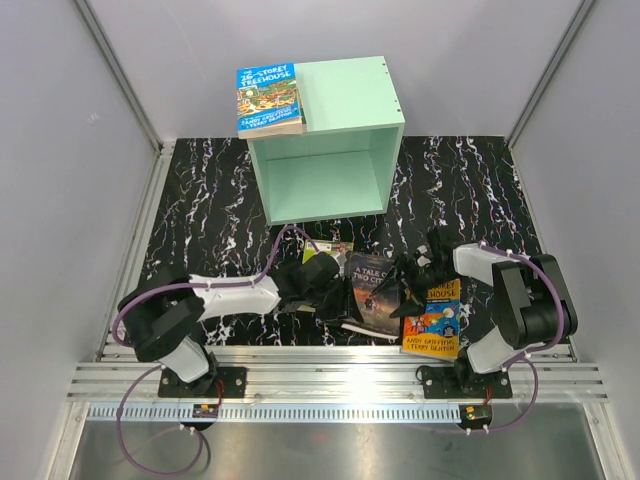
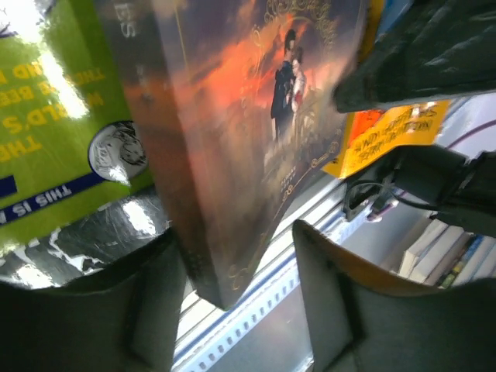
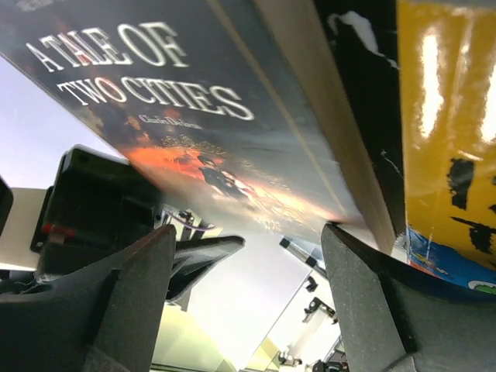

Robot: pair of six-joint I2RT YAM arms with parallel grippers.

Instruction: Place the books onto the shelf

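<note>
The dark book "A Tale of Two Cities" lies tilted between my two grippers at the table's front. In the left wrist view its lower spine corner sits between the fingers of my left gripper. It lies against the left finger and a gap separates it from the other. My right gripper stands open over the cover, with one fingertip at the book's edge. An orange-yellow book lies beside it, and a lime-green one underneath. A blue Treehouse book rests on top of the mint shelf.
The shelf's open side faces the arms across a black marbled table top. Aluminium rails run along the near edge. Grey walls close in both sides. Purple cables loop off the left arm.
</note>
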